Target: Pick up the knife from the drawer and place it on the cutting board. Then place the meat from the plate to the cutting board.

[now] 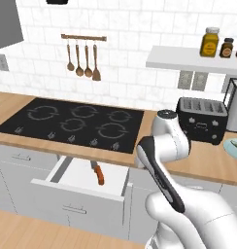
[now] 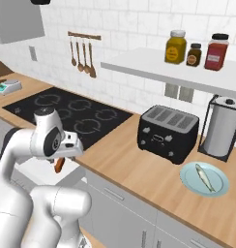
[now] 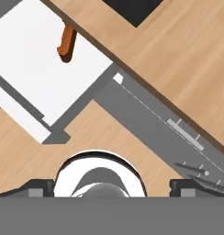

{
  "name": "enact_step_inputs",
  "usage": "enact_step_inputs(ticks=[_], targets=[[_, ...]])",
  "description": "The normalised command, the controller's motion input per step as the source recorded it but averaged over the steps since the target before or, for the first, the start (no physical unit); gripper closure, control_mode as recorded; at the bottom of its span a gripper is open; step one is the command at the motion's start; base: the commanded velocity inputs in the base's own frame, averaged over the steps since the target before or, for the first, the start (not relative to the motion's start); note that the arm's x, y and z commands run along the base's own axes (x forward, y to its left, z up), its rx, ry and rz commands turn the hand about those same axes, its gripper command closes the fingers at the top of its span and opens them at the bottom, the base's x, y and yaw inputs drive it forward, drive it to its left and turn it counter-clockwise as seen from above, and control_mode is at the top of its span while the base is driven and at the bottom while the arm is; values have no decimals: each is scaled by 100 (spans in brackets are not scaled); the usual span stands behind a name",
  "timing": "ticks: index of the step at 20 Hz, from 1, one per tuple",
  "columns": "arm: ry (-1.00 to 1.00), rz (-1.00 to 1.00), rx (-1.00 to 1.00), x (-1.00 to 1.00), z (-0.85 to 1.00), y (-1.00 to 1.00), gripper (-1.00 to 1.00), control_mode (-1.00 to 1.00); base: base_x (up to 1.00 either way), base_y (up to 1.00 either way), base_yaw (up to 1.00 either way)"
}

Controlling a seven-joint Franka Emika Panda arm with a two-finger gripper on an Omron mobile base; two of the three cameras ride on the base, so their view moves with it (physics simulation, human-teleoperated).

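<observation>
End effector [image 3: 112, 186] spread wide and empty to the right of the open drawer [image 1: 76, 171], so I judge nothing done: knife [image 1: 98, 175] lies inside, meat [image 2: 206, 178] sits on the plate [image 2: 188, 177] on the tabletop [image 2: 134, 160].

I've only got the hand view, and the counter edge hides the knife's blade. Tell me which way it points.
Observer: In the left base view the knife lies in the open drawer, blade toward the stove, orange handle toward the drawer's front panel.
Operator: Now locate the meat for me.
Observer: The meat lies on the light blue plate, which sits on the counter just right of the black toaster.
</observation>
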Motion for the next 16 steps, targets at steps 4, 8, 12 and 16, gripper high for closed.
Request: enact_step_inputs(ticks=[4, 8, 12, 16], targets=[[0, -2, 0, 48, -22, 90, -100, -100, 0, 0, 0], [0, -10, 3, 42, -18, 100, -100, -100, 0, 0, 0], [0, -16, 9, 15, -39, 85, -100, -100, 0, 0, 0], [0, -14, 13, 4, -49, 61, -100, -100, 0, 0, 0]])
